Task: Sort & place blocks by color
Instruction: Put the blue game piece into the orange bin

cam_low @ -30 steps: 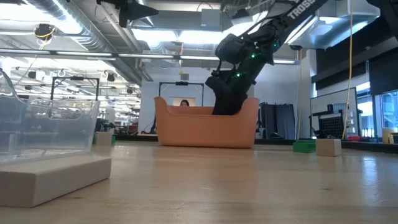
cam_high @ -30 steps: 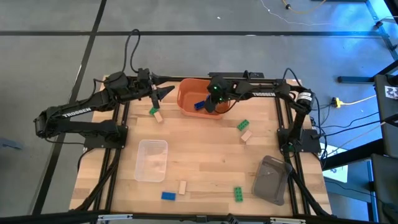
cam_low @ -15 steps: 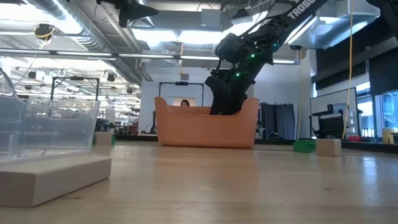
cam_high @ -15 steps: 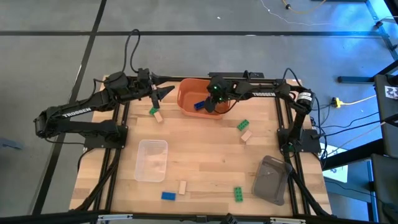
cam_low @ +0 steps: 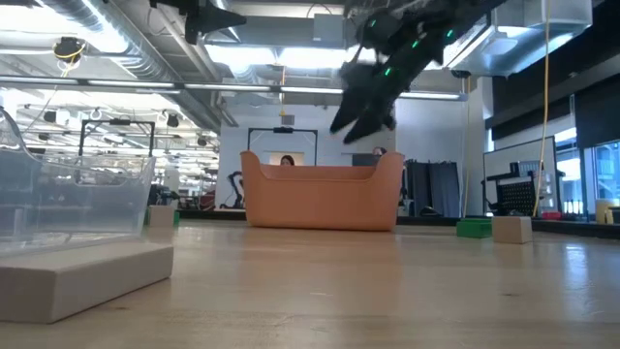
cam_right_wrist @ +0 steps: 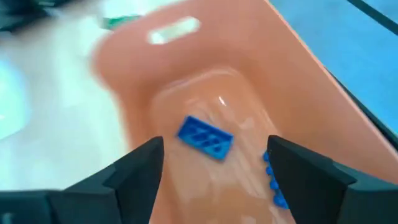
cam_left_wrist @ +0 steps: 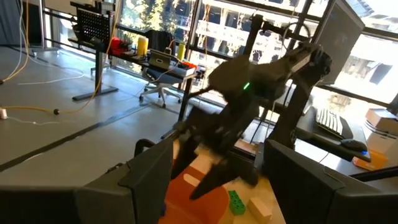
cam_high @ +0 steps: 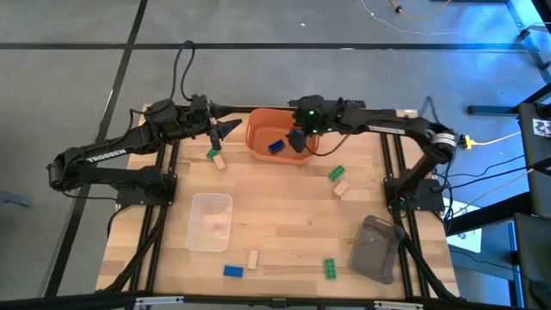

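Table: pale wood top (cam_high: 284,224), bare grain; dark frame rails along both sides.
Near edge, blocks: blue block (cam_high: 232,271) lying with long axis across the table; tan block (cam_high: 253,259) just beside it, long axis running front to back; green block (cam_high: 330,269) farther right, long axis front to back.
Near trays: clear tray (cam_high: 211,221) left of centre; grey tray (cam_high: 376,249) at near right, turned at a slant.
Mid right: green block (cam_high: 336,173) and tan block (cam_high: 342,188) close together, both lying diagonally.
Mid left: green block (cam_high: 211,153) with tan block (cam_high: 219,161) just beside it, below the left gripper.
Orange bin: orange bin (cam_high: 258,129) at far centre; two blue blocks inside per right wrist view, blue block (cam_right_wrist: 206,137) flat on the floor, studs up, long axis diagonal; second blue block (cam_right_wrist: 274,183) near the wall, partly hidden.
Right gripper: right gripper (cam_high: 297,142) above the bin's right rim, raised clear of it in low view; fingers parted wide, nothing between them.
Left gripper: left gripper (cam_high: 225,128) waiting at the far left, pointing toward the bin; fingers spread apart, holding nothing.
Room: grey floor with dark tape lines; low view shows ceiling ducts, strip lights, a person behind the bin.
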Tool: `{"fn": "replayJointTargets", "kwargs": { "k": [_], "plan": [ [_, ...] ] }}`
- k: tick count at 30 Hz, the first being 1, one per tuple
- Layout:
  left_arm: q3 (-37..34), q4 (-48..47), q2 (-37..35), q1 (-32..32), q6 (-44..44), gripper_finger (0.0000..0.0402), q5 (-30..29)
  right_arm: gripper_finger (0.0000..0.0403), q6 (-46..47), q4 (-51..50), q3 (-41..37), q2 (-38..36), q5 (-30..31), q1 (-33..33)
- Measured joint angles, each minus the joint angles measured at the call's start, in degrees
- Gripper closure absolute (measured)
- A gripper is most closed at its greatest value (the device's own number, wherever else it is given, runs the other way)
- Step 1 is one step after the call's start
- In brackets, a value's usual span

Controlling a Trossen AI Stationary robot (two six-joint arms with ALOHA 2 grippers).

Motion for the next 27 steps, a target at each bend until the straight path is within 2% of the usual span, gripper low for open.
{"fn": "replayJointTargets", "kwargs": {
  "k": [3,7,10,15,18,27],
  "plan": [
    [0.00,0.04,-0.02,0.00,-0.04,0.0157,1.13,0.0124,-1.43,-2.31,-2.36,-6.12,-3.09,1.52],
    [0.00,0.04,0.00,-0.02,-0.16,0.0157,3.48,0.0130,1.31,0.53,-9.76,-15.91,-3.31,4.14],
    [0.00,0.07,0.00,-0.02,-0.31,0.0157,5.24,0.0131,6.09,6.85,-16.17,-23.44,-3.18,5.96],
    [0.00,0.09,0.00,-0.03,-0.44,0.0157,7.39,0.0131,11.55,24.18,-24.72,-33.45,-5.01,7.86],
    [0.00,0.10,-0.01,-0.02,-0.44,0.0157,7.36,0.0131,12.33,29.45,-27.02,-36.91,-5.55,7.94],
    [0.00,0.12,0.00,-0.02,-0.48,0.0157,7.02,0.0131,12.12,29.48,-27.11,-39.14,-5.68,7.97]
  ]
}}
